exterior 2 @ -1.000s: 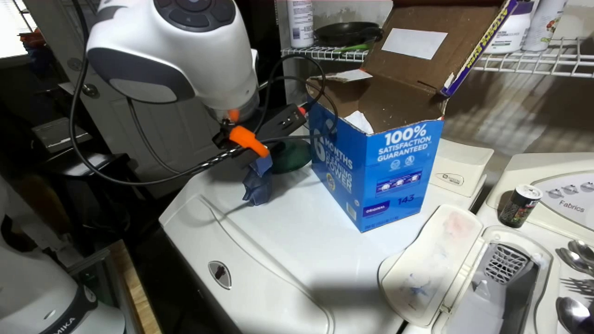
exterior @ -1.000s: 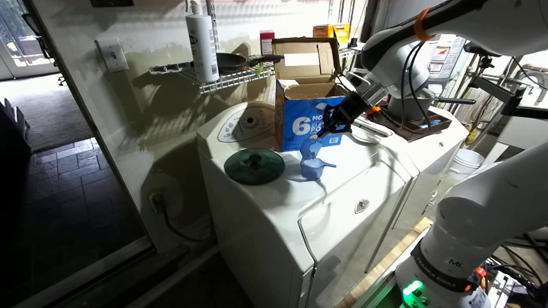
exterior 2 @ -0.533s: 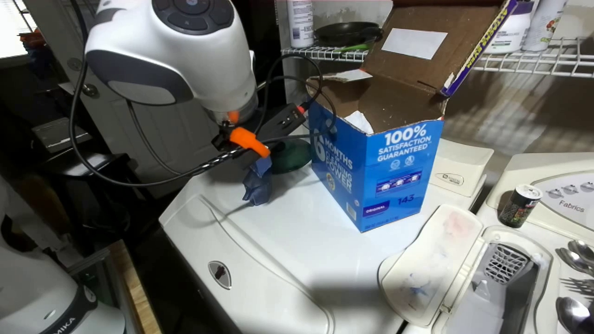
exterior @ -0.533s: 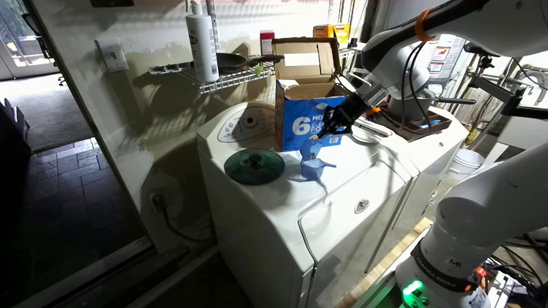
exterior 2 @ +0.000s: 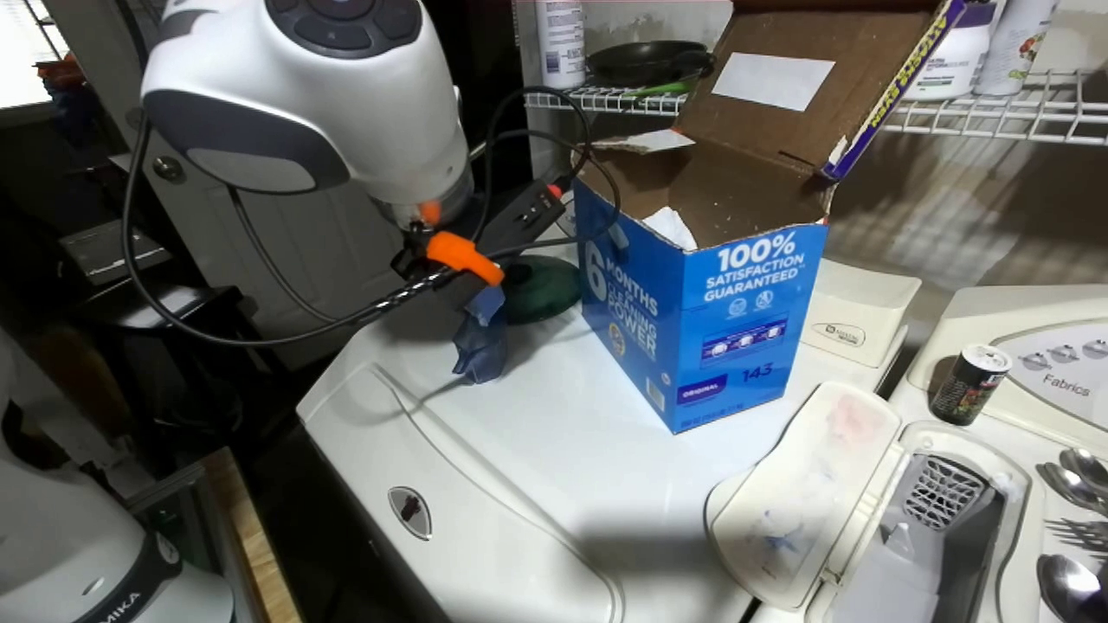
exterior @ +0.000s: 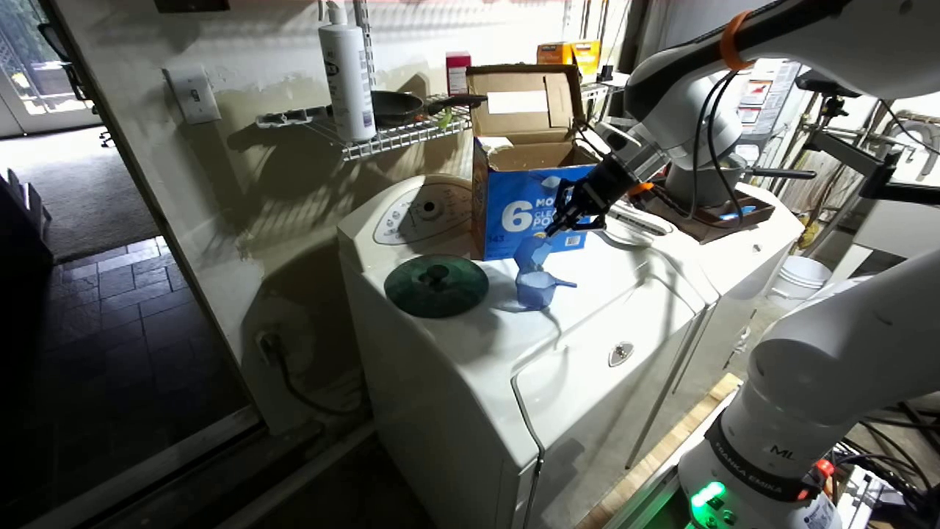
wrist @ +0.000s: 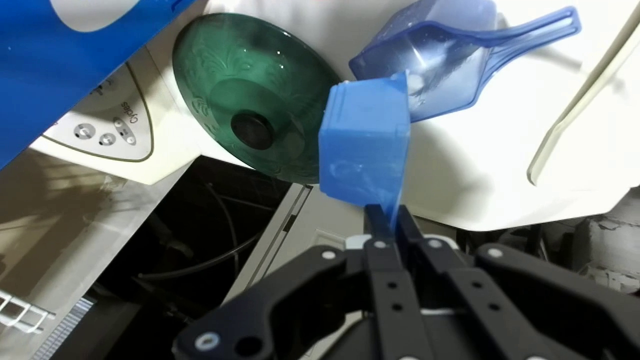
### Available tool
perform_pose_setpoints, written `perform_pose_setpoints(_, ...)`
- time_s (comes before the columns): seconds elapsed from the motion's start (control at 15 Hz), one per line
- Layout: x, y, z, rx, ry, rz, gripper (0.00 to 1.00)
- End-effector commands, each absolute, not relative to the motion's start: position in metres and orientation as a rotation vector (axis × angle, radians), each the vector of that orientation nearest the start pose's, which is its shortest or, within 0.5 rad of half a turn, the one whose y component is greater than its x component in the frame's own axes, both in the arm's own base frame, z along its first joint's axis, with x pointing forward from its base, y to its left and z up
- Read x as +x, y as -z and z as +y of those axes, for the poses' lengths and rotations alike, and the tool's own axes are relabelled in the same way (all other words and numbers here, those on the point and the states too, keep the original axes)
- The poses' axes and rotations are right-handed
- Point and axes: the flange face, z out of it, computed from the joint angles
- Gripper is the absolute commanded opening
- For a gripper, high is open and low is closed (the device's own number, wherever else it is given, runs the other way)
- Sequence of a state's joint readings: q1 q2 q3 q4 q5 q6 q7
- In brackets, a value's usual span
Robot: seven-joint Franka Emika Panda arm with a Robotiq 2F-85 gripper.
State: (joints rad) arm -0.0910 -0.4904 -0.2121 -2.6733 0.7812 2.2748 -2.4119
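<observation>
The white surface (exterior 2: 554,450) carries a blue box (exterior 2: 692,320) and, near it, a green lid (wrist: 275,75). The end effector (wrist: 392,219) is clamped on the upper scoop (wrist: 364,135), just over the lower scoop (wrist: 440,60); whether they touch is unclear.

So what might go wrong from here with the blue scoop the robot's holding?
The pincer grips the held scoop only by a thin part, so it might twist or slip. The lower scoop sits close beneath it, so a small dip could tip that one over. If dropped, the held scoop might also strike the nearby green lid.
</observation>
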Motion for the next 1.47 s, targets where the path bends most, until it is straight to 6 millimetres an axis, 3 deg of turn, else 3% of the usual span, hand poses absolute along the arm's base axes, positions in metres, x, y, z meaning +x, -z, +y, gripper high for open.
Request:
perform_pose_setpoints(0.0, 0.365, -0.407, -0.093, 2.012, -1.127, 2.248, 0.02)
perform_pose_setpoints(1.4, 0.354, -0.417, -0.094, 1.850, -1.170, 2.289, 0.02)
